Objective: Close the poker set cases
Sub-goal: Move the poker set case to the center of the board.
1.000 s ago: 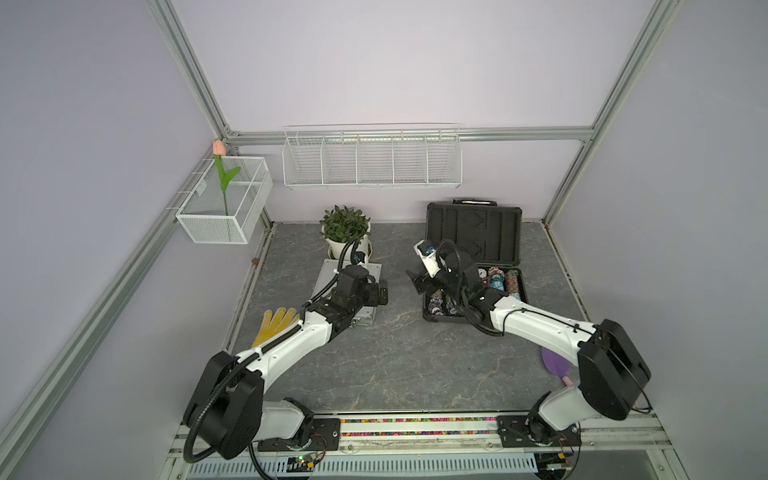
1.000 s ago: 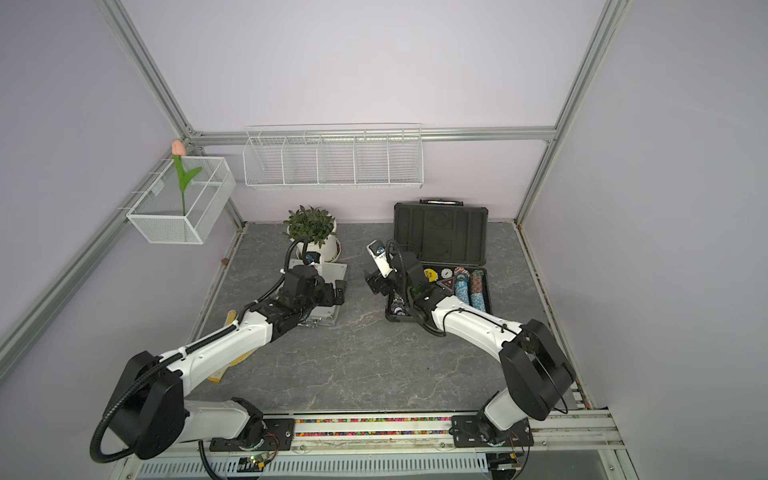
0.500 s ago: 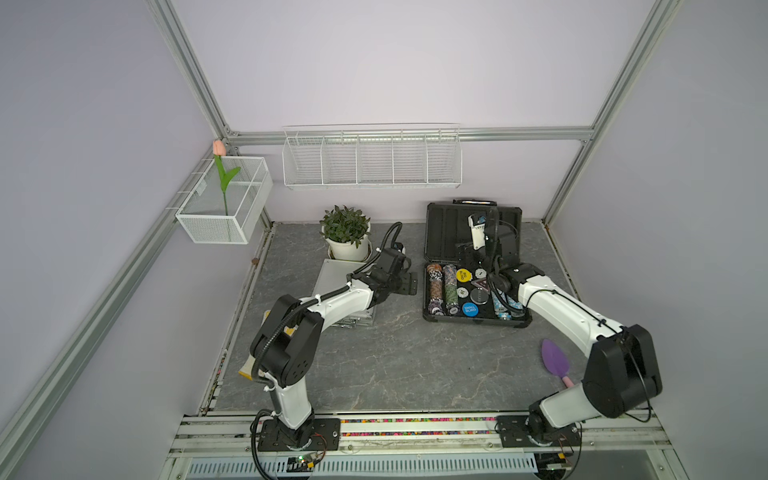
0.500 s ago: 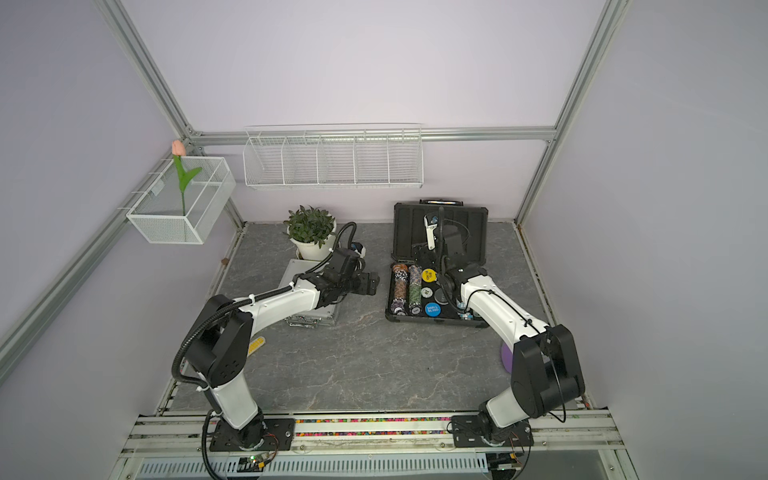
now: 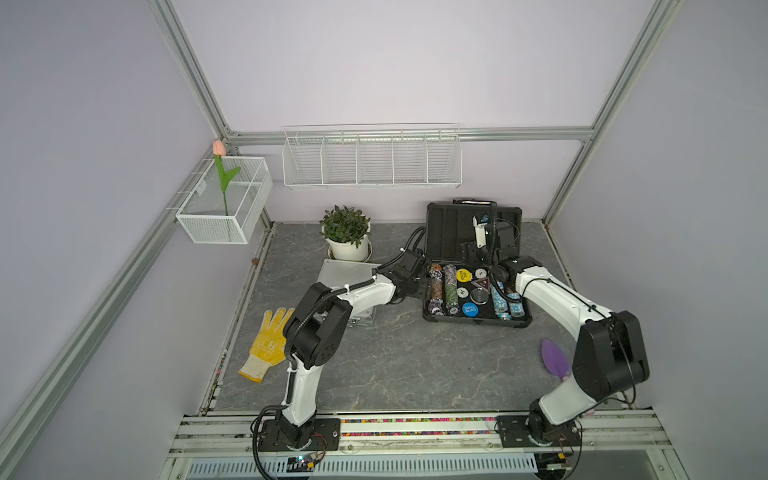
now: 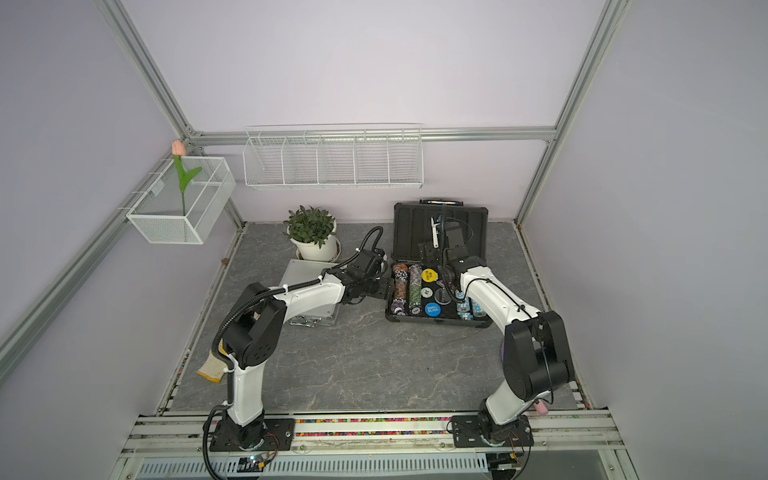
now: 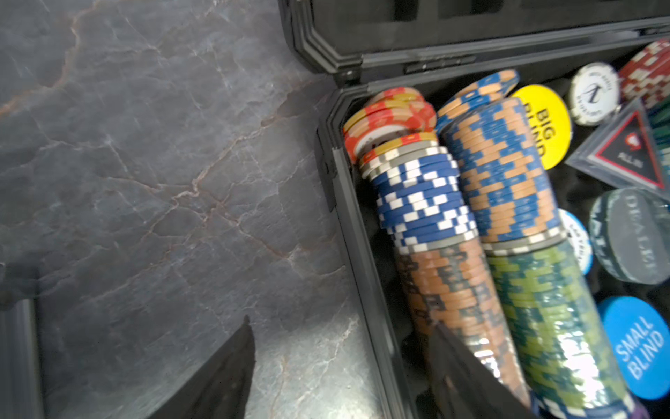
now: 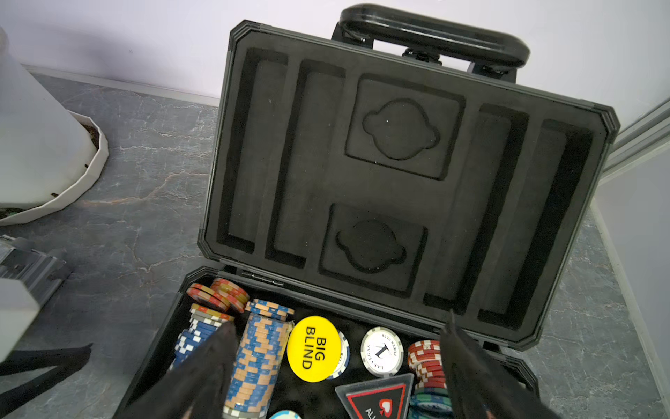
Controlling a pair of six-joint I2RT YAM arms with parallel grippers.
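Note:
The larger dark-grey poker set case (image 5: 515, 322) (image 6: 440, 322) stands open at the back right. Its foam-lined lid (image 5: 451, 232) (image 8: 398, 174) is upright and rows of chips (image 7: 507, 181) fill the tray. The small ribbed silver case (image 5: 347, 272) (image 6: 305, 274) lies flat with its lid down, partly under my left arm. My left gripper (image 5: 419, 286) (image 7: 340, 323) is open, straddling the tray's left wall (image 7: 357, 225). My right gripper (image 5: 484, 257) (image 8: 339, 323) is open over the tray's back, in front of the lid, holding nothing.
A potted plant (image 5: 346, 232) stands behind the silver case. A yellow glove (image 5: 268, 345) lies at the left edge and a purple object (image 5: 555, 361) at the right. A white wire basket hangs on the back wall, and one (image 5: 226, 199) on the left wall holds a tulip.
My left gripper has moved right, from over the silver case to the dark case's left wall. My right gripper has moved right and a little back, from the dark case's left edge to in front of the lid.

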